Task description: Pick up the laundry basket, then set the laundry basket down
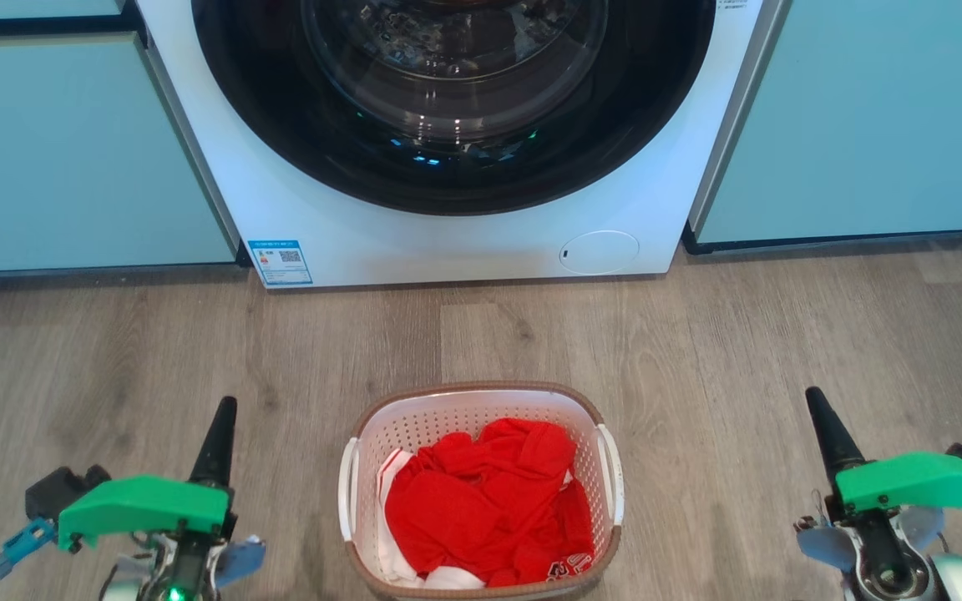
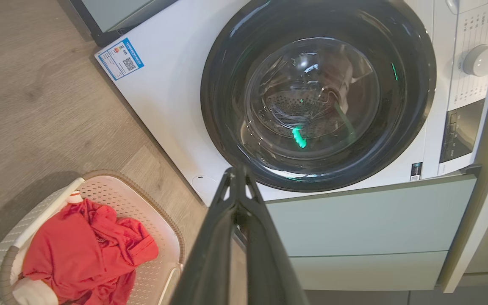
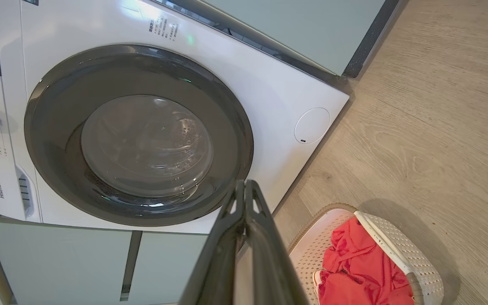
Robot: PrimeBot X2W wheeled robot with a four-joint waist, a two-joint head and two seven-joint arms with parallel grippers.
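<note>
The laundry basket [image 1: 389, 434] stands on the wooden floor between my two arms, white and perforated with a brown rim and white side handles, holding red clothing [image 1: 489, 501]. The basket also appears at the lower left of the left wrist view [image 2: 112, 195] and the lower right of the right wrist view [image 3: 396, 237]. My left gripper [image 1: 225, 406] is shut, well left of the basket and empty; its tips meet in the left wrist view [image 2: 235, 171]. Well right of the basket, my right gripper [image 1: 815, 396] is likewise shut and empty, fingertips together [image 3: 245, 184].
A white front-loading washing machine [image 1: 481, 242] with a closed dark round door stands just beyond the basket. Pale green cabinets [image 1: 72, 159] flank it on both sides. Bare wooden floor [image 1: 698, 351] lies between the basket and the machine.
</note>
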